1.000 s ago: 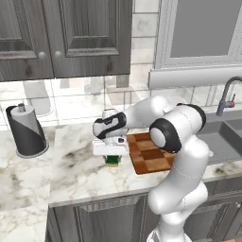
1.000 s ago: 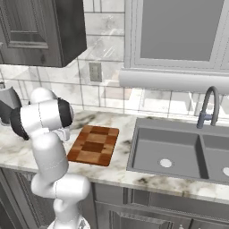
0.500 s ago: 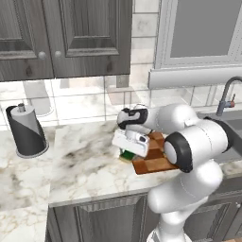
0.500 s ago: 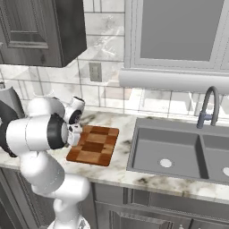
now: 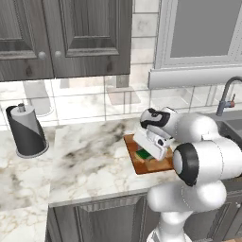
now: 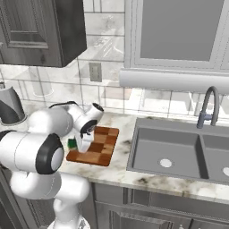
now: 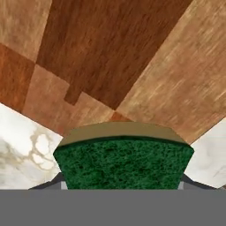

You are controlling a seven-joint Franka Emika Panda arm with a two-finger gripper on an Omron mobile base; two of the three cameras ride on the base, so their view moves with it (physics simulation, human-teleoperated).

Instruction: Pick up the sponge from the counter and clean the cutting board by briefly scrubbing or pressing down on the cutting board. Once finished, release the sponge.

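Now that the arm has swung from the counter (image 5: 90, 160) over the cutting board (image 6: 100, 145), the gripper (image 5: 150, 150) is clamping the sponge (image 7: 123, 162) just above it; scrubbing is imminent.

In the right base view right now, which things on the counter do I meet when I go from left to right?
Sponge held in the gripper → cutting board → sink → faucet.

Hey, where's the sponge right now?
The sponge is held in the gripper over the left part of the cutting board, left of the sink.
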